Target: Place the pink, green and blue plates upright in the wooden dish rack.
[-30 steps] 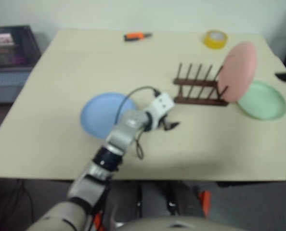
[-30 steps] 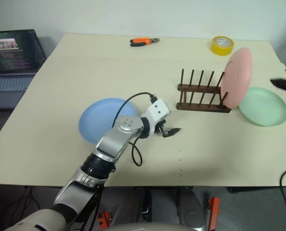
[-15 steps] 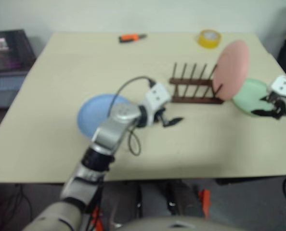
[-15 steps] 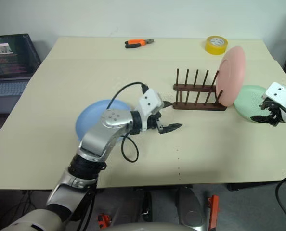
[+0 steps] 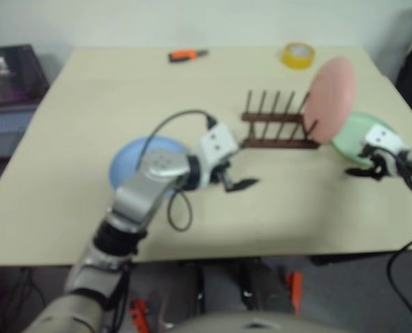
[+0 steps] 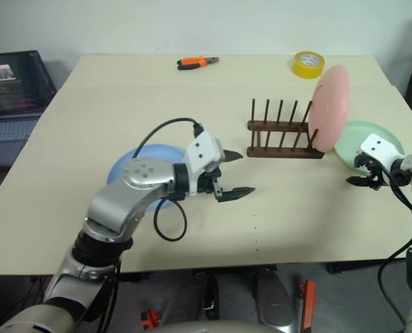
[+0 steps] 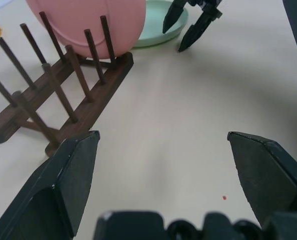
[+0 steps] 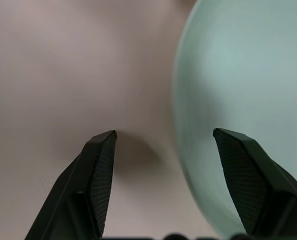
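Right hand (image 6: 365, 180), fingers spread and empty, hovers at the flat green plate's (image 6: 352, 142) near rim beside the wooden dish rack (image 6: 284, 134) holding the upright pink plate (image 6: 329, 108), while the wide-open left hand (image 6: 231, 175) hangs by the blue plate (image 6: 133, 160) on the counter (image 6: 296, 215).

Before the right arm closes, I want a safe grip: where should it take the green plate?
Judging by its pose, at the near rim. The green plate lies flat on the table, so the right gripper should probably come from the table-edge side, one finger over and one under the lip.
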Controlling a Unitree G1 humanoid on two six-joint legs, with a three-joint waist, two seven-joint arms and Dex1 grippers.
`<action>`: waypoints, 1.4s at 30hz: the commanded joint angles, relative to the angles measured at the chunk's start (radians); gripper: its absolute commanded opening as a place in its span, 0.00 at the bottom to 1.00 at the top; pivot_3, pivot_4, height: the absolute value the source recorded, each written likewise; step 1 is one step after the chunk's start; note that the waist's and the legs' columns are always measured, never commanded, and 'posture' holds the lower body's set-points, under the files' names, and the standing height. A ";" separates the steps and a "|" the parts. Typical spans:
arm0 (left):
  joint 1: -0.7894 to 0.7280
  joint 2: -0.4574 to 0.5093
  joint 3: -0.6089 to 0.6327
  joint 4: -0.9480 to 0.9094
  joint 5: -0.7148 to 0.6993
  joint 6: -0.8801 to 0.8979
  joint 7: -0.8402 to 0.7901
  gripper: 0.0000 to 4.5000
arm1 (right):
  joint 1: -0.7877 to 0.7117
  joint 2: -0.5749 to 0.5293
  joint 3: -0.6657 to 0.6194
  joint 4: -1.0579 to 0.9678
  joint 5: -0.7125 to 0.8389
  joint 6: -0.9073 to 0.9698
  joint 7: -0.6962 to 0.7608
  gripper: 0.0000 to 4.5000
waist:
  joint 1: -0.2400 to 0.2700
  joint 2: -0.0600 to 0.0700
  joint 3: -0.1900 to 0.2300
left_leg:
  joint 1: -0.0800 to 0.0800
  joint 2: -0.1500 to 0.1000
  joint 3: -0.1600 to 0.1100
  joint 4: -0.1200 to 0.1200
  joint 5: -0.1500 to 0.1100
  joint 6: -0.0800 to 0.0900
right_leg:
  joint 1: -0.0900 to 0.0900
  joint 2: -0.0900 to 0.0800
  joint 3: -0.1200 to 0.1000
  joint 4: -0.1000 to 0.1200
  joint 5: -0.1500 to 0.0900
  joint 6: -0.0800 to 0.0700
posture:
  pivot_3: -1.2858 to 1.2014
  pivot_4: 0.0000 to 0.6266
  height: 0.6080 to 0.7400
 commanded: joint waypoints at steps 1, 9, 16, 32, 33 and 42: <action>-0.020 0.009 0.028 -0.051 -0.022 -0.002 0.011 1.00 | -0.049 0.017 -0.007 0.056 -0.019 -0.029 -0.051 0.61 | 0.000 0.000 0.000 | 0.000 0.000 0.000 0.000 0.000 0.000 | 0.000 0.000 0.000 0.000 0.000 0.000 | 0.52 0.24 1.00; -0.005 0.021 0.027 -0.066 -0.037 -0.001 0.031 1.00 | -0.081 0.006 -0.016 0.078 -0.020 -0.019 -0.025 0.01 | 0.000 0.000 0.000 | 0.000 0.000 0.002 0.000 0.000 0.000 | 0.000 0.000 0.002 -0.001 0.002 0.000 | 0.52 0.24 1.00; -0.017 0.001 0.036 -0.052 -0.080 -0.008 0.037 1.00 | -0.064 -0.052 -0.029 0.032 -0.012 -0.002 0.025 0.01 | 0.003 0.000 0.000 | 0.000 0.000 0.001 0.000 0.000 0.000 | 0.000 0.000 0.002 -0.001 0.002 0.000 | 0.52 0.24 1.00; -0.094 -0.036 -0.015 0.027 -0.105 -0.074 -0.018 1.00 | 0.101 -0.241 -0.257 -0.320 0.152 0.272 0.073 0.01 | 0.005 0.000 0.000 | 0.000 0.000 0.001 0.000 0.000 0.000 | 0.000 0.000 0.001 -0.001 -0.001 0.005 | 0.52 0.24 1.00; -0.106 -0.038 -0.030 0.048 -0.087 -0.094 -0.020 1.00 | 0.116 -0.249 -0.301 -0.365 0.181 0.313 0.066 0.01 | 0.006 0.000 0.000 | 0.000 0.000 0.001 0.000 0.000 0.000 | 0.000 0.000 0.001 -0.001 -0.001 0.004 | 0.52 0.24 1.00; -0.182 -0.075 0.005 0.156 -0.084 -0.166 -0.043 1.00 | 0.249 -0.245 -0.665 -0.783 0.383 0.528 -0.040 0.01 | 0.006 0.000 0.000 | -0.001 0.000 0.002 0.000 0.000 0.000 | -0.001 0.000 0.002 -0.001 -0.002 0.005 | 0.52 0.24 1.00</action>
